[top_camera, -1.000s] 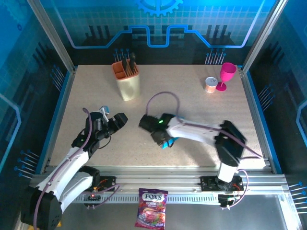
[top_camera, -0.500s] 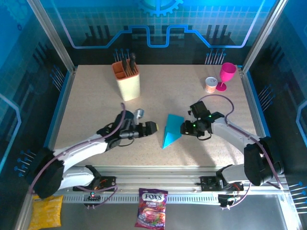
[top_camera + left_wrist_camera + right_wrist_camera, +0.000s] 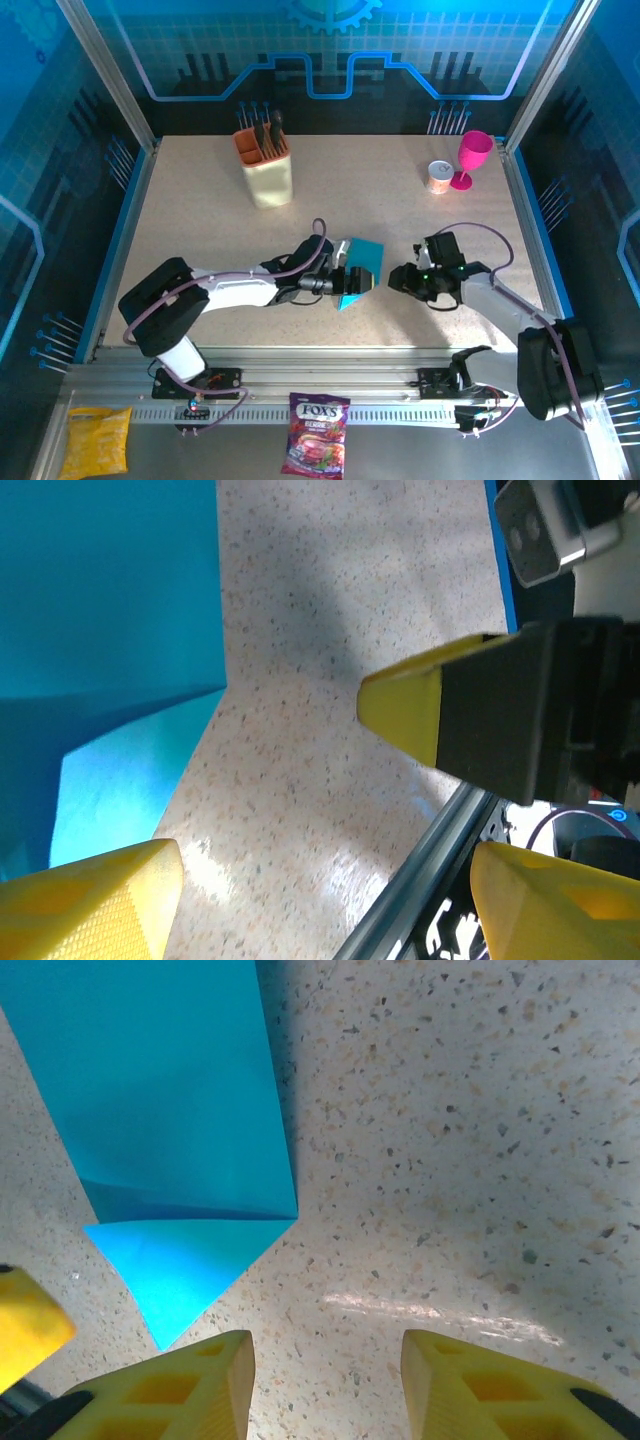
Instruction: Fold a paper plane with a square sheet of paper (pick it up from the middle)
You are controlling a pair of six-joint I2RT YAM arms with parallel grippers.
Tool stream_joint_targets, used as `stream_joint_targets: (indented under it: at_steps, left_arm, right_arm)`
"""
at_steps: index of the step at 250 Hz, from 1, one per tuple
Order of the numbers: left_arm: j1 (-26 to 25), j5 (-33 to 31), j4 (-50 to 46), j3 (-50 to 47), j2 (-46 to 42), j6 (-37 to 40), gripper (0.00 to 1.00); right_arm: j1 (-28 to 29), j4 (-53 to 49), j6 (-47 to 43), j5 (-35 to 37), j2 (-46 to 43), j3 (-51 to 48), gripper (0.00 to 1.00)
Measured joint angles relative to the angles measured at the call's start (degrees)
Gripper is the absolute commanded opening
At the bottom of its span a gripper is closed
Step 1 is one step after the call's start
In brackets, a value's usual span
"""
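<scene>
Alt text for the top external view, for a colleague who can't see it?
A partly folded cyan-blue paper lies central on the table with the open left gripper reaching over it and the open right gripper just clear of it on the right. A beige utensil holder, pink goblet and small can stand at the back.

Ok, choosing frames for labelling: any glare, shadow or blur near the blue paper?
Right wrist: sharp, the paper throws a dark shadow on the table alongside, with a glare streak lower down. Left wrist: broad shadow band, glare patch. Top external: blue-tinted light.

Utensil holder, pink goblet, candy bag.
</scene>
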Motion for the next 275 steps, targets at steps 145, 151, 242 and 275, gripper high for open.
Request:
stream_joint_targets:
  at_steps: [145,151,242,275]
  left_arm:
    - [3.82,1.44,1.81,2.8,6.4,0.92,0.74]
    - [3.85,1.44,1.88,2.8,6.51,1.16,0.74]
    - [5.49,1.55,2.64,2.45,10.01,2.86,0.73]
    - [6.19,2.1,3.78,1.79,10.12,3.04,0.73]
  right_arm:
    - [0.0,9.64,5.09,-6.75,0.92,-4.52,0.42]
    - [0.0,10.12,5.31,-6.88,1.25,-4.52,0.42]
    - [1.16,16.09,6.88,-8.66,8.85,-4.5,0.42]
    - [2.49,17.84,7.39,-9.18,11.58,-3.78,0.42]
